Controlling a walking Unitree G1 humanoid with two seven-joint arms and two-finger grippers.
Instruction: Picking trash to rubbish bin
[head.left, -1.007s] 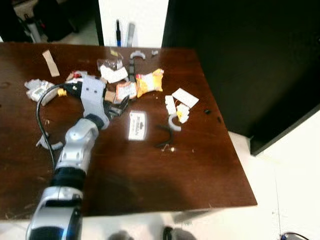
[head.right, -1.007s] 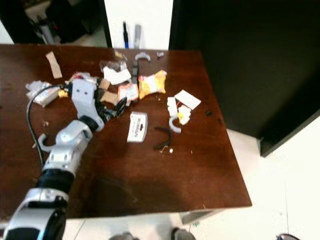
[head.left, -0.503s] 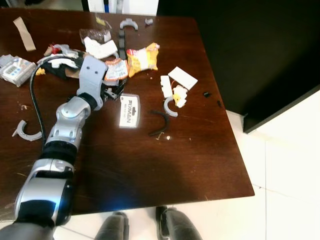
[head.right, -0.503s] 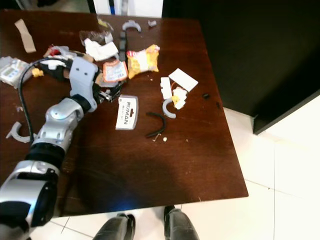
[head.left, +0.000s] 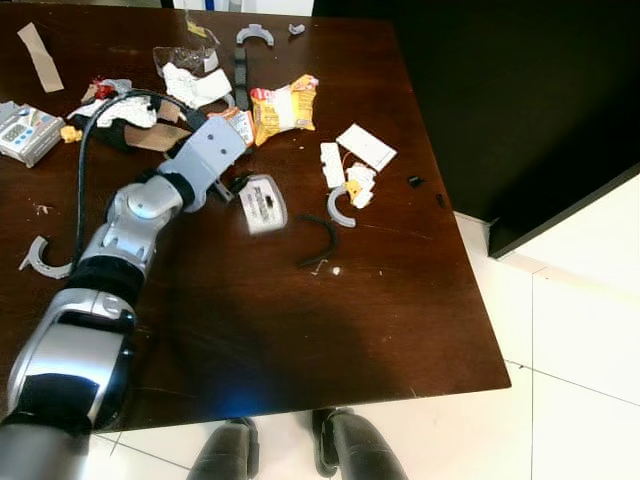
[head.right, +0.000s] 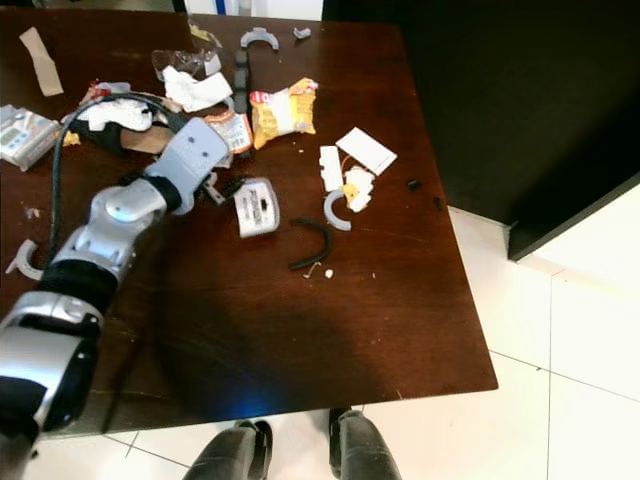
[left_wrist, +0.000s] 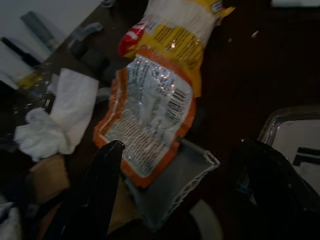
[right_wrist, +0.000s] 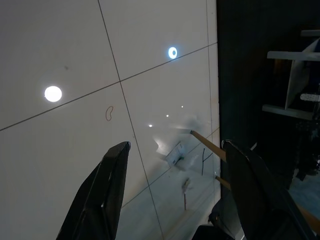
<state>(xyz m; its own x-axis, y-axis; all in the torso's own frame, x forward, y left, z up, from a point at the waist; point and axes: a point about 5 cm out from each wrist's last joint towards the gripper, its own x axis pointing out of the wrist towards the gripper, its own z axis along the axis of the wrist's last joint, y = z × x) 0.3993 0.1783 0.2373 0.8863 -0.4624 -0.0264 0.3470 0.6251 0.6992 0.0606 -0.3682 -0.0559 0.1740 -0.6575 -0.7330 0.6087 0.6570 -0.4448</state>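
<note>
Trash is scattered on the brown table (head.left: 300, 330). My left gripper (head.left: 233, 186) is low over the table, open, with nothing between its fingers. It is beside a white badge (head.left: 262, 203) that lies tilted. In the left wrist view the fingers (left_wrist: 100, 185) stand apart, with an orange-rimmed silver wrapper (left_wrist: 150, 115) and a grey corrugated scrap (left_wrist: 175, 185) just ahead. Beyond them lies a yellow snack bag (head.left: 280, 105). Crumpled white tissue (head.left: 195, 85) sits further back. My right gripper (right_wrist: 175, 200) hangs open over pale floor tiles.
A black curved strip (head.left: 318, 240), a grey half ring (head.left: 345, 215) and a white card (head.left: 366, 147) lie right of the badge. A grey device (head.left: 22, 130) and another half ring (head.left: 42, 262) lie left. A black cabinet (head.left: 520, 100) stands right of the table.
The camera has shifted. My left gripper has swung to the right, towards the white badge. The badge now lies turned at an angle, closer to the wrapper.
</note>
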